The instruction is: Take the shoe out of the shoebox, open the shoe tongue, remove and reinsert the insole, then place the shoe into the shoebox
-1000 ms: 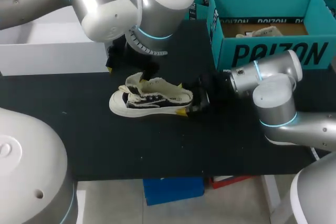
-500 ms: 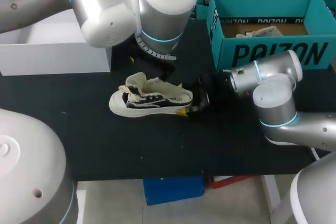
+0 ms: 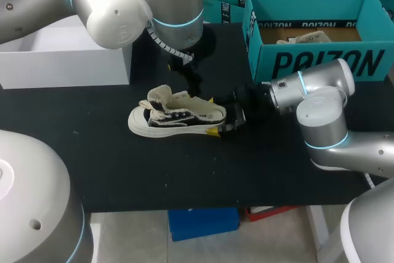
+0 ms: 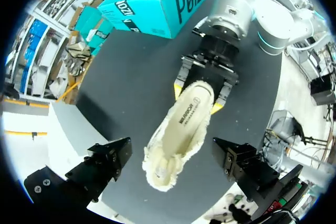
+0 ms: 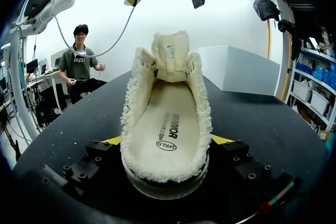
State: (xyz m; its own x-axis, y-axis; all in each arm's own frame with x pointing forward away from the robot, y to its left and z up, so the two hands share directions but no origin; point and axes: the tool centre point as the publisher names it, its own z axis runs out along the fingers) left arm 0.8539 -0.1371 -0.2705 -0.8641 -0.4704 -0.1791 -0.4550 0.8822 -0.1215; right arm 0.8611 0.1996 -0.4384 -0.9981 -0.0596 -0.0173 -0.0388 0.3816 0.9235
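The right gripper (image 3: 214, 115) is clamped on the heel of the low, cream, fleece-lined sneaker with black side panels (image 3: 175, 118). One yellow tip sits on each side, pinning it flat on its white sole at mid-table. The left gripper (image 4: 172, 149) hangs above the sneaker, fingers spread wide and holding nothing.

Over the last second the left gripper has drawn off from the tongue end and swung right, while the sneaker has not shifted. The padded tongue (image 5: 169, 51) stands folded up and the printed cream insole (image 5: 165, 129) lies exposed inside. The tongue step looks done, so pulling the insole is probably next.

The matte black tabletop (image 3: 184, 170) also bears the teal cardboard shoebox (image 3: 314, 63) at far right and a white box (image 3: 61, 66) at far left.
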